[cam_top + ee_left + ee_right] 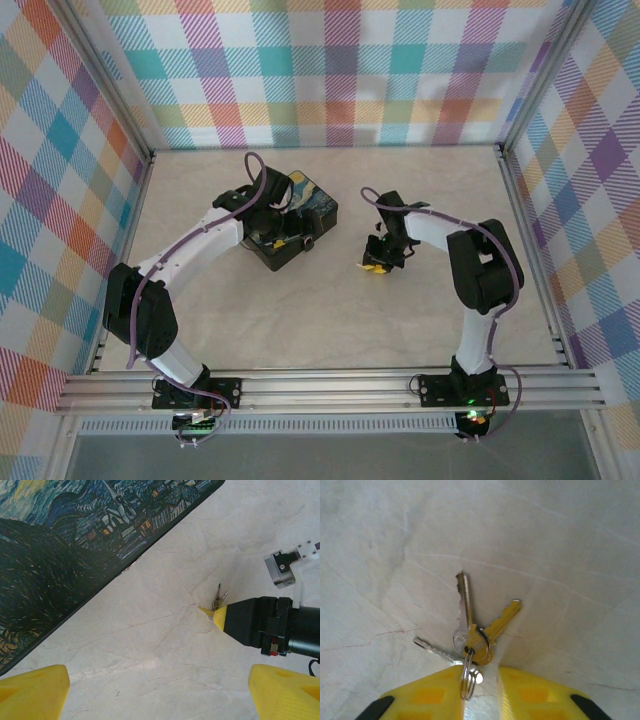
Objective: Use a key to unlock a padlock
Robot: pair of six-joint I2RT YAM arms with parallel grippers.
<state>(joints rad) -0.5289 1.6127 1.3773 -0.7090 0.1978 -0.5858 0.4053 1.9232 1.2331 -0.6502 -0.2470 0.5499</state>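
Jaws of the left gripper [159, 692] are spread wide, with nothing between them; its yellow fingertips [32, 690] are seen at both lower corners of the left wrist view, above the pale table [150, 645]. Dark box [60, 555] with a Starry Night lid is noted at upper left of that view, close by. Farther right, the key bunch [472, 642] is laid on the table, three keys fanned from one ring [467, 680]. Ring lies in the narrow gap of the right gripper [480, 687], whose jaws are still closing on it. In the top view this gripper is placed right of the box, apart from it.
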